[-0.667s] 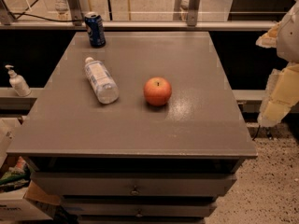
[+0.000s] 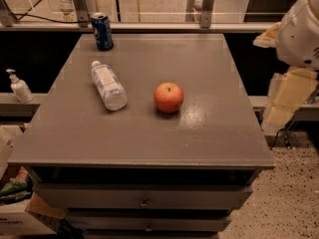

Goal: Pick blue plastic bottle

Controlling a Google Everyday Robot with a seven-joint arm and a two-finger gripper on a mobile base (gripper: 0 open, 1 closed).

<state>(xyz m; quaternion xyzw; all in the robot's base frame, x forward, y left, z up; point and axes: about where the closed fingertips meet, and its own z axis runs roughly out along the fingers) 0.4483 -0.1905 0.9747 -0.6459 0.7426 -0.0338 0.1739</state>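
Observation:
The blue plastic bottle (image 2: 107, 85) is clear, with a white cap and a pale blue-and-white label. It lies on its side on the left half of the grey table (image 2: 149, 133), cap pointing to the far left. My gripper (image 2: 288, 99) hangs off the table's right edge, below the white arm (image 2: 300, 31). It is far from the bottle and touches nothing.
A red apple (image 2: 168, 97) sits near the table's middle, right of the bottle. A dark blue soda can (image 2: 102, 31) stands at the far left corner. A small white pump dispenser (image 2: 19, 86) stands on a ledge to the left. Drawers front the table below.

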